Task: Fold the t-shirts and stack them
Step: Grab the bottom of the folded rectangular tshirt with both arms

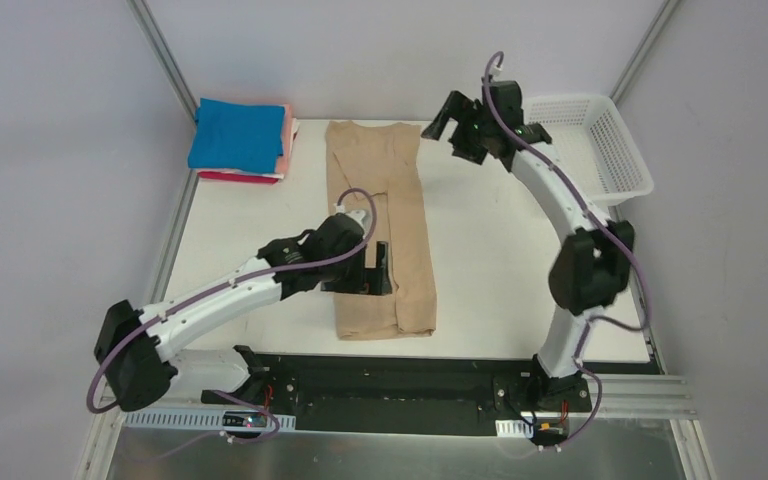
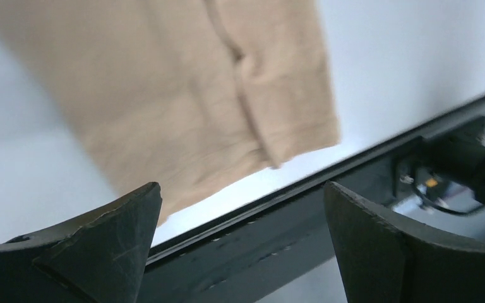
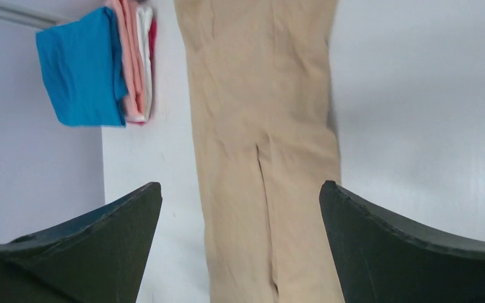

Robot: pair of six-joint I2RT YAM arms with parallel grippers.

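While both released, left end effector [image 1: 372, 270] over tan t-shirt [image 1: 405, 180], right end effector [image 1: 450, 130] beside it

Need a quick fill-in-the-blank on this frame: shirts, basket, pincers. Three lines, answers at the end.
1. The top shirt of the folded stack is ____ in colour.
2. The white mesh basket sits at the far ____ corner of the table.
3. The tan t-shirt lies ungripped; the left pincer and the right pincer both have their jaws ____.
Answers: blue; right; open.
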